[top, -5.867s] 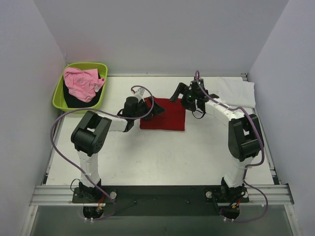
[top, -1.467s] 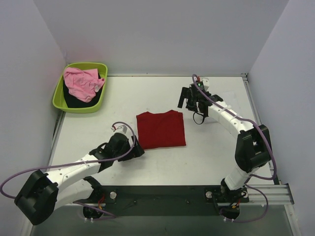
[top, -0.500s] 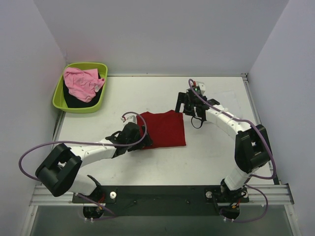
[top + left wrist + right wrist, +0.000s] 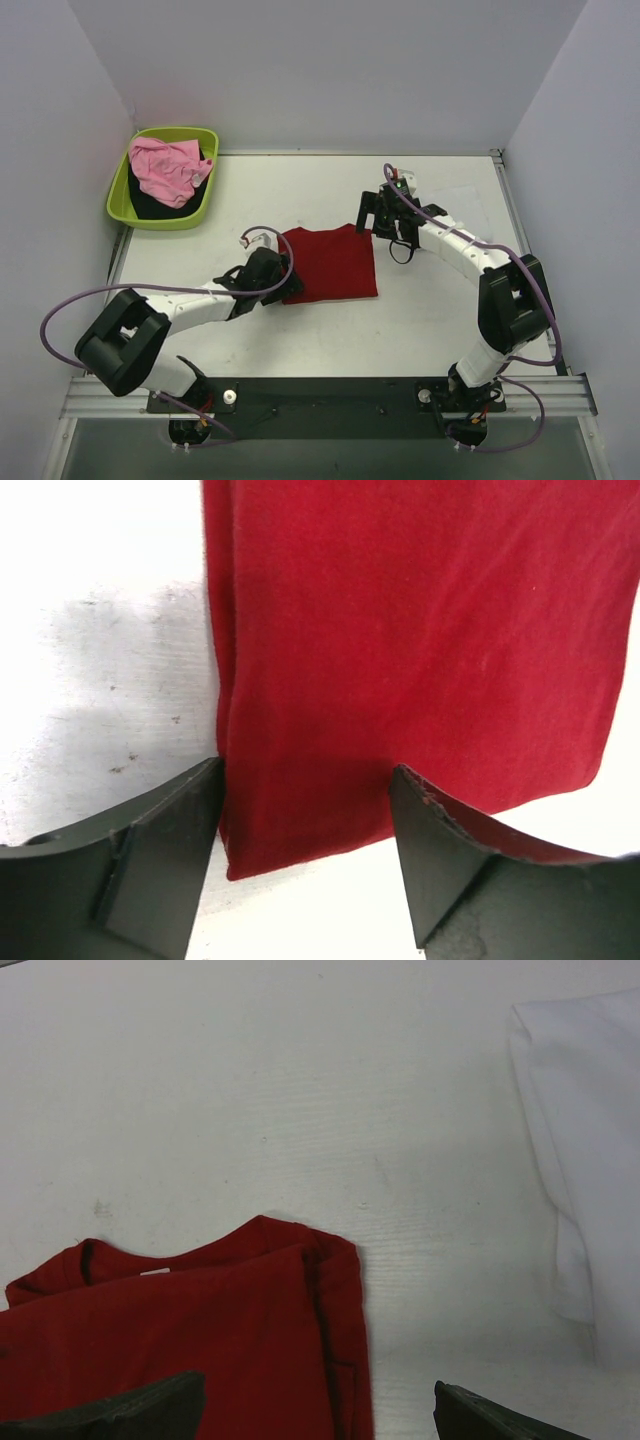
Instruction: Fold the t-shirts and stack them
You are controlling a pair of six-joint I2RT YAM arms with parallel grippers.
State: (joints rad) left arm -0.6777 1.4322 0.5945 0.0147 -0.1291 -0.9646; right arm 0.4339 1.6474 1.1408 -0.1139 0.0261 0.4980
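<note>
In the top view, the deep red t-shirt [image 4: 332, 263] lies folded into a flat rectangle at about the middle of the table [image 4: 300, 190]. The left arm reaches in low from the near left corner, and the left pincer [image 4: 283, 285] sits at the shirt's near left corner. The right arm stretches in from the right edge. The right pincer [image 4: 372, 222] hangs just past the shirt's far right corner, apart from the cloth. A lime-green tub [image 4: 122, 185] stands at the far left corner. The pink t-shirt [image 4: 166, 167] is crumpled on top inside it, and the black t-shirt [image 4: 150, 206] shows beneath.

In the left wrist view, the left pincer [image 4: 308, 770] is spread wide. Its two dark fingers [image 4: 130, 860] stand either side of the red shirt's [image 4: 400, 650] corner. The folded edge runs just beside one finger, and the cloth fills the gap between them. The fingers are not closed on it. Bare table [image 4: 100, 600] with a few small specks lies beside the shirt.

In the right wrist view, the right pincer [image 4: 318, 1385] is also wide and holds nothing; only its fingertips show at the bottom of the frame. The collar end of the red shirt [image 4: 200, 1320] lies below it, with the neckline toward the far edge. The white t-shirt [image 4: 590, 1160] lies flat on the table [image 4: 250, 1090], well apart from the red one, toward the right edge.
</note>
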